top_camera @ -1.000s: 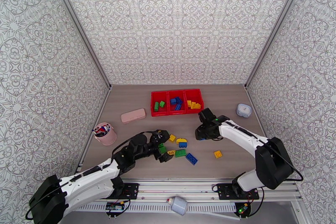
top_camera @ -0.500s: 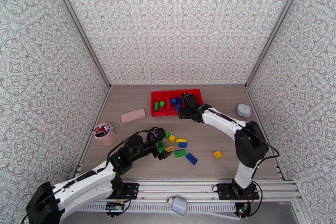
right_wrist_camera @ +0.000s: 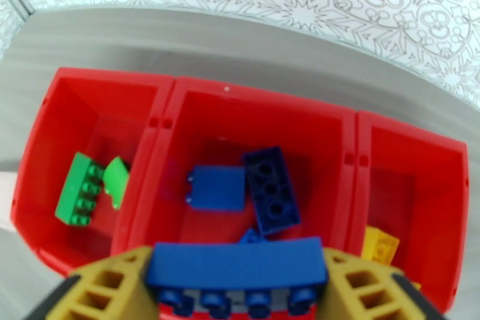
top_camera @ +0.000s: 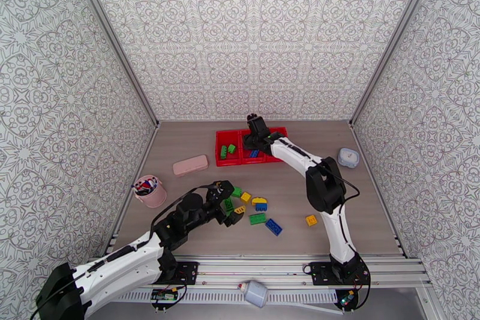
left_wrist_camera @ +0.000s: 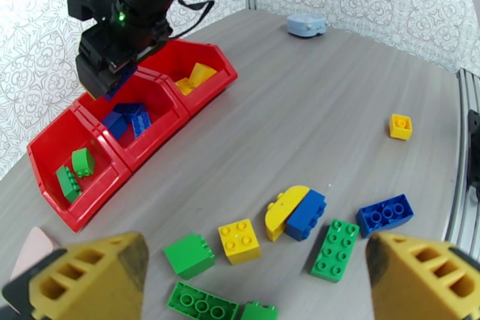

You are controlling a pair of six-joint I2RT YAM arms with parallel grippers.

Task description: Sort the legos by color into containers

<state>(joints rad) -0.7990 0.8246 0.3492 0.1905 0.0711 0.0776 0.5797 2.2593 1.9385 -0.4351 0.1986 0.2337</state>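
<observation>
The containers are three joined red bins at the table's back: green legos in the left one, blue in the middle, yellow on the right. My right gripper hangs over the middle bin, shut on a blue brick. Loose legos lie near the table's front: a green brick, a yellow one, a yellow-and-blue pair, a long green one, a blue one and a small yellow one. My left gripper hovers wide open over them, holding nothing.
A pink cup of pens stands at the left edge, with a pink case behind it. A small white box sits at the right, near the wall.
My right arm has swung from mid-table back to above the middle bin, carrying the blue brick. The left gripper has drawn back slightly from the loose bricks.
</observation>
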